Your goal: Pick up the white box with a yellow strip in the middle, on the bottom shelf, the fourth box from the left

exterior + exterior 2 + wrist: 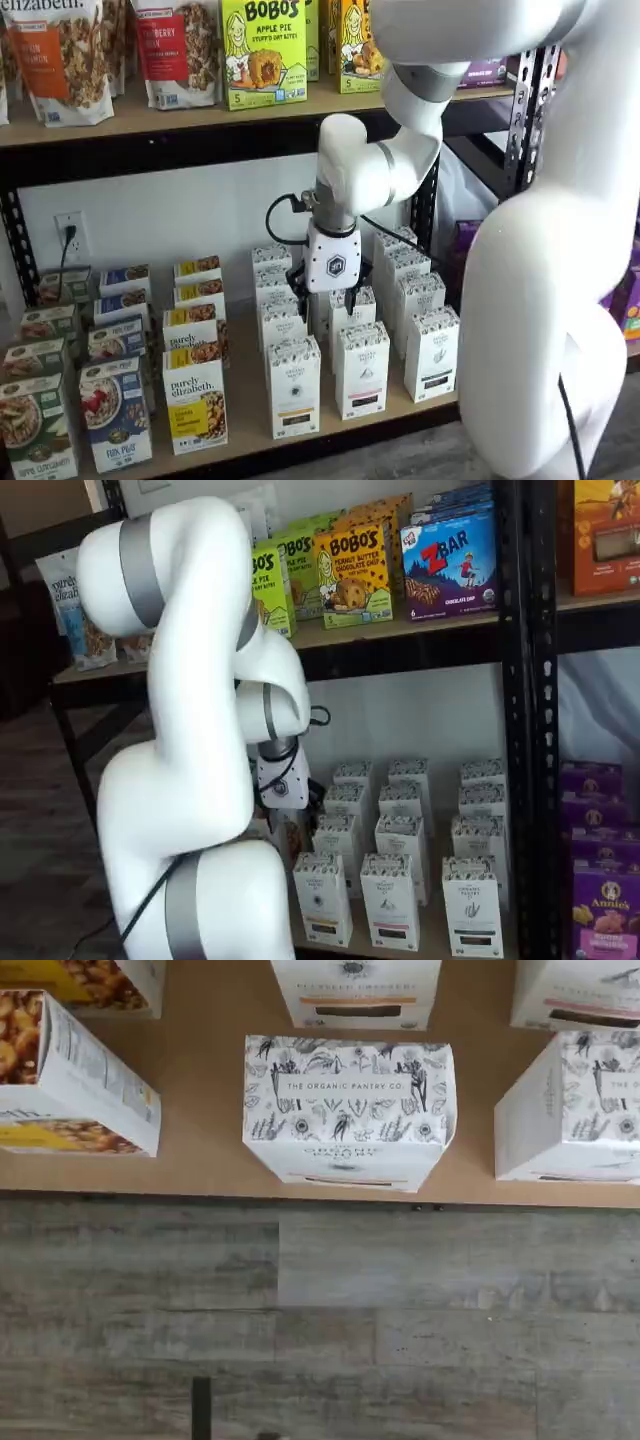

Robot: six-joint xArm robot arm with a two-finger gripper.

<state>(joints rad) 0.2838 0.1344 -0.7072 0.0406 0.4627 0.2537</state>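
The white box [348, 1110] is centred in the wrist view, seen from above. It has a grey floral top band, and it stands at the front edge of the tan bottom shelf [205, 1080]. In a shelf view it is the front carton [293, 387] of its column, next to the purely elizabeth boxes. My gripper [326, 296] hangs in front of the white cartons, higher than that front box and touching none. Its two black fingers show a gap and hold nothing. In a shelf view its white body [281, 780] shows beside the arm, with the fingers hidden.
A purely elizabeth box [75, 1080] with a yellow label stands close beside the white box, with a like white carton [570, 1105] on the other side and another [357, 995] behind it. Several rows of white cartons [362, 368] fill the shelf. Grey plank floor [320, 1320] lies below the rail.
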